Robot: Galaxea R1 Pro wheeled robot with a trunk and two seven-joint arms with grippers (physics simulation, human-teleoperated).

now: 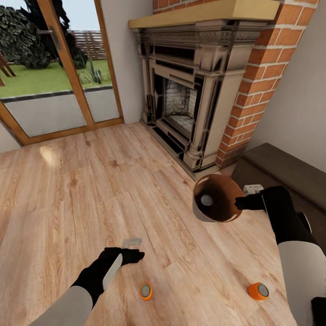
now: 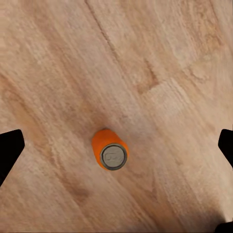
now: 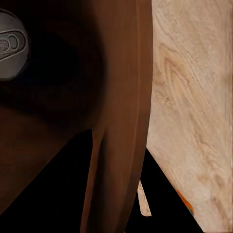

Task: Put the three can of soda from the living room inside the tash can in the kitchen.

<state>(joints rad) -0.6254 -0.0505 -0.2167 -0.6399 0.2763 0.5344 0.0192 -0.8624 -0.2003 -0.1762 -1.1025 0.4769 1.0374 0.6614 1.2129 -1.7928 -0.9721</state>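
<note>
We've got the right pincer (image 1: 241, 202) clamped on the bin (image 1: 217, 198) (one can (image 1: 207, 200) inside), left pincer (image 1: 134, 254) spread above an orange can (image 1: 146, 291): next, lower and close.

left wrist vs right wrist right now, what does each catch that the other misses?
Left wrist alone: an upright orange soda can on the floor, seen from above, framed between the open left gripper fingertips.

Right wrist alone: the trash can close up, its copper-brown inside and rim gripped by the right gripper, with a can's grey top inside.

Both: the light wood plank floor.
</note>
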